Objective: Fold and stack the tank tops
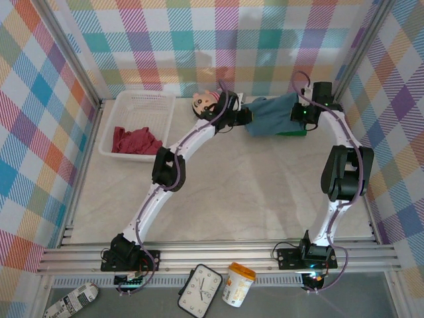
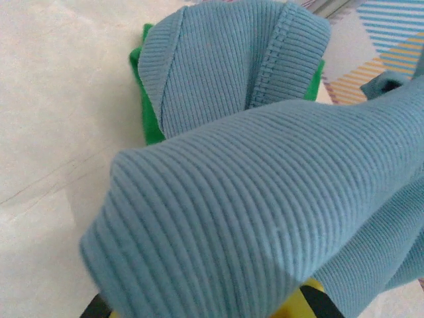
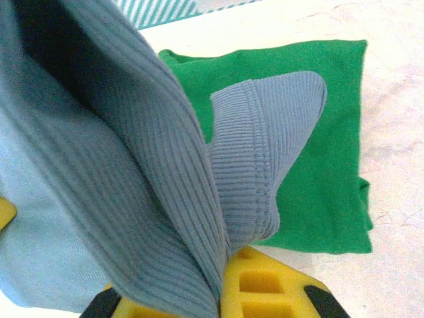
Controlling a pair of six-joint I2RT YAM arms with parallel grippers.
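Near edge, the tub's (image 1: pixel 237 283) label is too small to read. At ten o'clock, the dark red tank top (image 1: pixel 136 140) lies bunched in the white mesh basket (image 1: pixel 142 96). Far out at one o'clock, the left claw (image 1: pixel 240 116) and right claw (image 1: pixel 301 114) are pinched tight on the blue-grey tank top (image 1: pixel 271 114), which hangs over the folded green tank top (image 1: pixel 291 134). It looks ribbed, light and floppy, so I'd grip it at the hems.

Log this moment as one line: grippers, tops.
left gripper: shut on blue tank top | right gripper: shut on blue tank top | green tank top: folded, beneath it | red tank top: in basket
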